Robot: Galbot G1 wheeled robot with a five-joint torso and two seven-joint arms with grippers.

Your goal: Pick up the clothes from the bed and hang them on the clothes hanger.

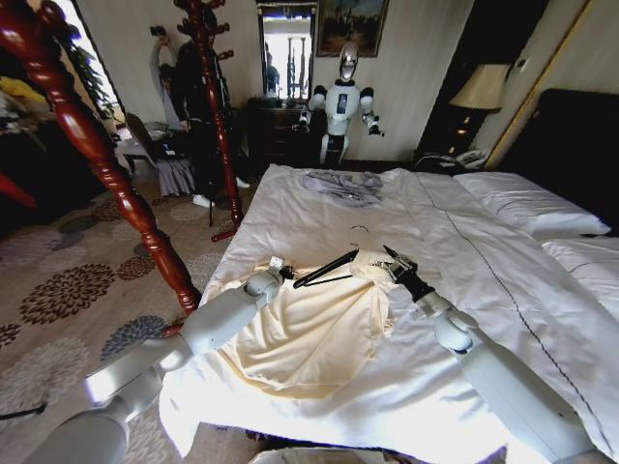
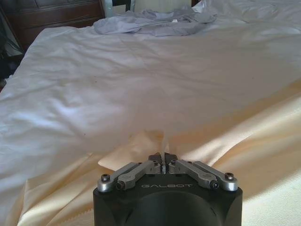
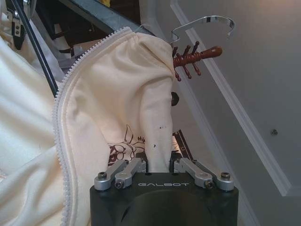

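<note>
Head view: the cream shirt lies spread on the bed, 2 grippers at its top edge. Left gripper pinches shirt fabric; right gripper grips the collar, lifted. Between them the hanger rests. Beyond, a grey garment.

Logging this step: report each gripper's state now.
Left gripper: shut on the T-shirt.
Right gripper: shut on the T-shirt at the hanger.

Head view looks down over the bed; the left wrist view sits close above its cream shirt, the right looks sideways past the lifted cloth.
</note>
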